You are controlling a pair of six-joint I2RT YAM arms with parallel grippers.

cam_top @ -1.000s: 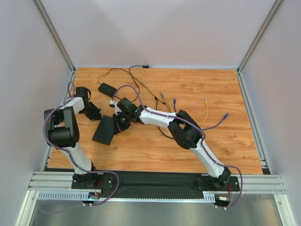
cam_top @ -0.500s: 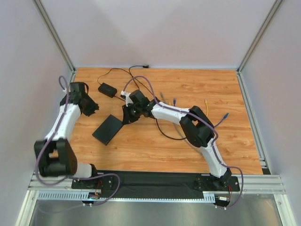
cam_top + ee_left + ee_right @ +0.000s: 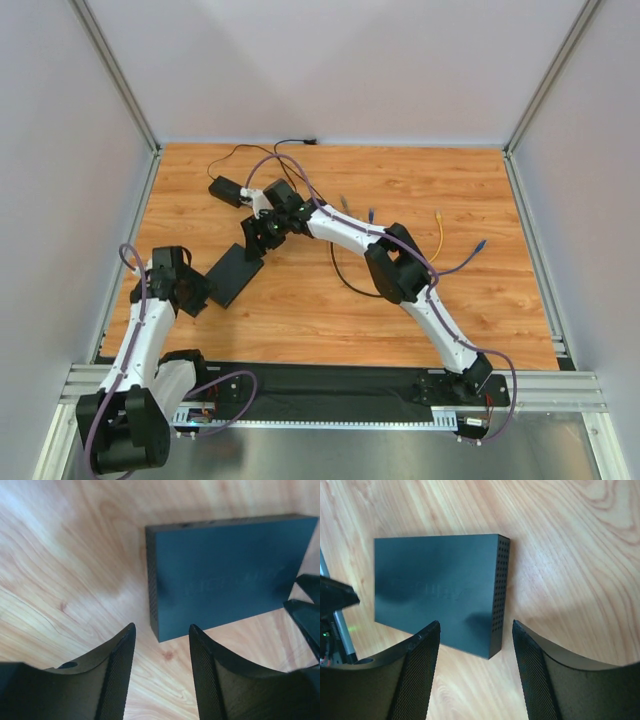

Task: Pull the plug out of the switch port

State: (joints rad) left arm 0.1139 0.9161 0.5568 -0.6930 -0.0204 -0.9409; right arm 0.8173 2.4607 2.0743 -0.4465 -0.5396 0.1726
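wooden table point(image 3: 480, 310) holds flat matte-black switch point(image 3: 232, 274).

Top view high, rear, looking down; both wrist views close, sharing switch point(image 3: 225, 575).

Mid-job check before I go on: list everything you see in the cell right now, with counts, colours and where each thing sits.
switch: one, matte black, flat on the table left of centre; no cable seen in it.
power brick: one, black, back left, beyond the switch.
black leads: at least two, thin, running from the power brick area to the back edge and under the right arm.
loose cables: about four ends, yellow, blue and grey, right of centre.
table: one, orange-brown wood.
arms: two, white and black, with purple cabling.
left pincer: open, empty, at the switch's near-left end.
right pincer: open, empty, at the switch's far end.
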